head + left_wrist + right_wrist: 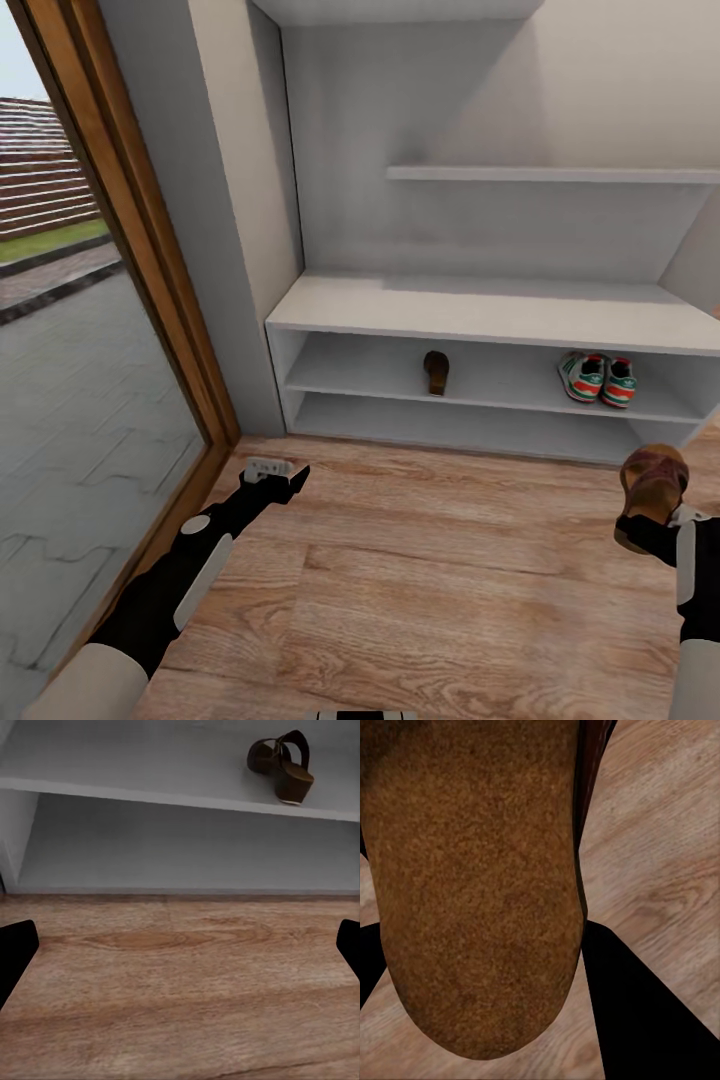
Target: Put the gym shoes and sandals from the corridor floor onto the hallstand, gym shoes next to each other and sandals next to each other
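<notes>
The white hallstand [480, 312] stands against the wall ahead. On its upper open shelf a dark-brown sandal [436, 372] lies left of centre, and the two gym shoes [597, 379] sit side by side at the right. The second sandal [654, 485] hangs above the corridor floor [440, 580] at the right, with my right gripper [648, 530] shut on it; its tan footbed [472, 885] fills most of the right wrist view. My left gripper [272, 470] hovers open and low over the floor near the rack's left end. The shelved sandal [281, 763] also appears in the left wrist view.
A wood-framed glass door [120, 240] runs along the left, close to my left arm. A grey wall corner [215, 200] meets the rack's left end. Two floating shelves [550, 174] project from the back panel above the bench top.
</notes>
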Robot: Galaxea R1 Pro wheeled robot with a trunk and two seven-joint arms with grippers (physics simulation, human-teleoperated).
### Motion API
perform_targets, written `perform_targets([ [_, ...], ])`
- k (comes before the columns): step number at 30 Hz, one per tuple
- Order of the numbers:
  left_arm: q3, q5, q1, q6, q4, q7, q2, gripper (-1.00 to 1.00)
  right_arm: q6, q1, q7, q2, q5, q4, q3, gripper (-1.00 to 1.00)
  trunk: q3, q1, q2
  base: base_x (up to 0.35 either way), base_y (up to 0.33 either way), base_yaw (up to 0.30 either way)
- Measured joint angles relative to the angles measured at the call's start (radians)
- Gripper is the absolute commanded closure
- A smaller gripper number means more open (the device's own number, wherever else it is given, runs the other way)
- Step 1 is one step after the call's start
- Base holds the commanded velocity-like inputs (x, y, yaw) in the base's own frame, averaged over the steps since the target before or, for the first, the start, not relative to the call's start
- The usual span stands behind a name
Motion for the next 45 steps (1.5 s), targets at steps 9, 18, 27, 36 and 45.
perform_targets([
  [9, -0.001, -0.003, 0.000, -0.002, 0.002, 0.000, 0.002, -1.00, -0.003, 0.000, 0.010, 0.044, 0.010, 0.054, 0.281, 1.00, 0.000, 0.000, 0.000, 0.000, 0.000, 0.000],
  [18, -0.002, -0.004, 0.000, -0.003, 0.009, -0.002, 0.016, -1.00, -0.002, 0.000, 0.002, 0.068, -0.019, 0.057, 0.608, 1.00, 0.000, 0.000, 0.000, 0.000, 0.000, 0.000],
  [27, 0.004, -0.014, 0.045, -0.027, 0.019, -0.025, 0.022, -1.00, -0.029, -0.002, -0.001, 0.122, -0.021, 0.068, 0.639, 1.00, 0.000, 0.000, 0.000, 0.000, 0.000, 0.000],
  [36, 0.050, 0.007, 0.073, -0.006, 0.010, -0.032, 0.033, -1.00, -0.016, 0.003, -0.002, 0.150, -0.019, 0.040, 0.638, 1.00, 0.000, 0.000, 0.000, 0.000, 0.000, 0.000],
  [45, 0.047, -0.011, 0.074, -0.038, 0.011, -0.082, 0.084, -1.00, -0.015, 0.001, -0.003, 0.178, -0.020, 0.044, 0.641, 1.00, 0.000, 0.000, 0.000, 0.000, 0.000, 0.000],
])
